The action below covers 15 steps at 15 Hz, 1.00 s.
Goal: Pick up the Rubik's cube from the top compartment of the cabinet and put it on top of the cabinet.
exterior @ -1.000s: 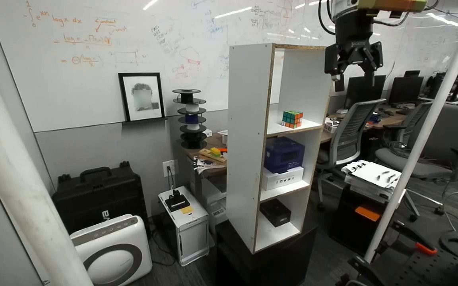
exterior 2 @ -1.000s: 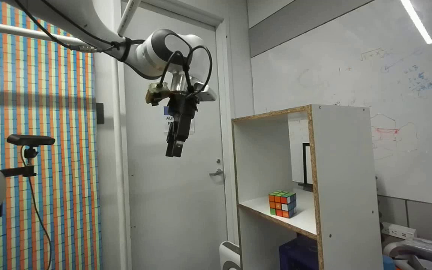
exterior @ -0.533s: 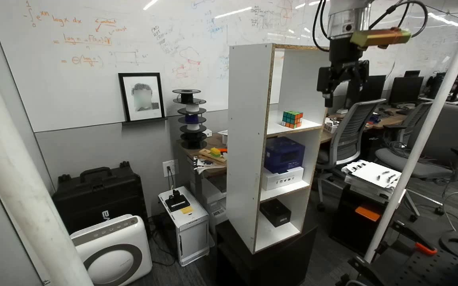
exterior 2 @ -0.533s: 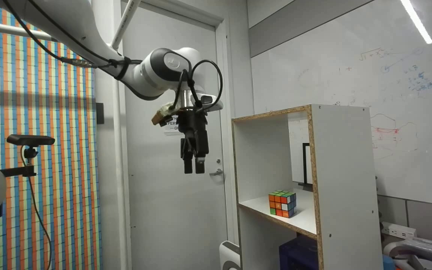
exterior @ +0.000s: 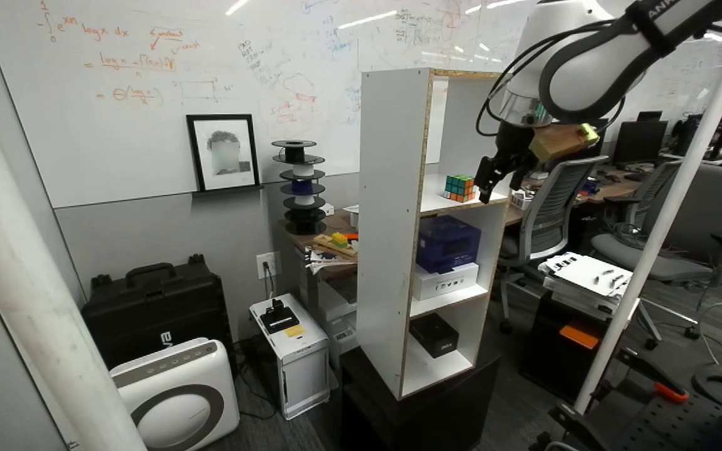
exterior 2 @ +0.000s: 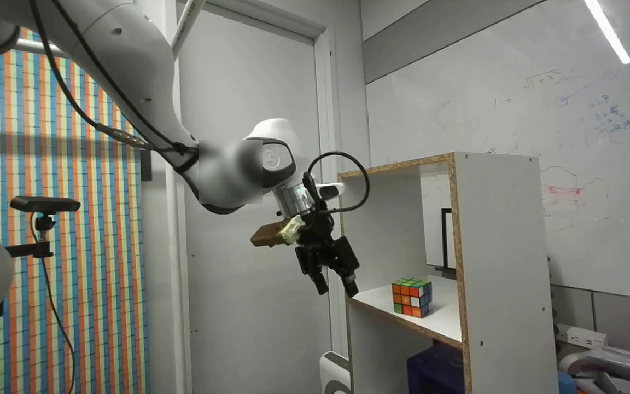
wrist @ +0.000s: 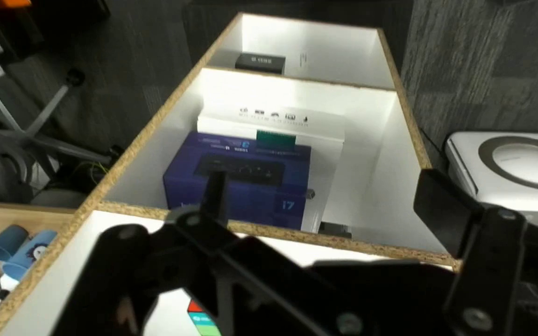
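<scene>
The Rubik's cube sits on the floor of the top compartment of the white cabinet. The cube, cabinet and top compartment also show in an exterior view. My gripper is open and empty, tilted, in front of the top compartment; it appears in an exterior view left of the cube and apart from it. In the wrist view, the open fingers stand wide over the shelf edge. A small part of the cube shows there; the finger linkage hides the rest.
The section below holds a dark blue box on a white box; the lowest holds a black box. The cabinet's side walls and front edges flank the opening. A white pole and office chair stand nearby.
My gripper has come down and towards the cabinet, to about the cube's height, and has tilted. The fingers look open throughout. The cube and cabinet have not moved.
</scene>
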Motion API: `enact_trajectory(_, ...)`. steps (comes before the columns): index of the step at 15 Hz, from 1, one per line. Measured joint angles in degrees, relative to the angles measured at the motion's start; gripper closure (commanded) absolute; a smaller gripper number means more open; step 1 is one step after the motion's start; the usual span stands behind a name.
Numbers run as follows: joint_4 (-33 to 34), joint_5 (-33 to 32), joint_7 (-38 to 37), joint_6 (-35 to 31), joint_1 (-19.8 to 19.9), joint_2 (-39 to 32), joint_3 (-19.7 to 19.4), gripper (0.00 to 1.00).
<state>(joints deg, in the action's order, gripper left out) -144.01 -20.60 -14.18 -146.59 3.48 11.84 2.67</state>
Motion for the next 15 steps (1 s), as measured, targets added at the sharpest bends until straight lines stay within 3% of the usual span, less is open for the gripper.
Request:
enact_trajectory(5,0.1,-7.5,-1.4,-22.2,3.0,-8.2,-0.7,0.00)
enact_trajectory(9,1.8,-15.4,-4.1,-27.3,5.4,-12.6,-2.2,0.00)
enact_trajectory(15,4.5,-20.4,-7.7,-33.1,6.8,-14.6,-5.7,0.00)
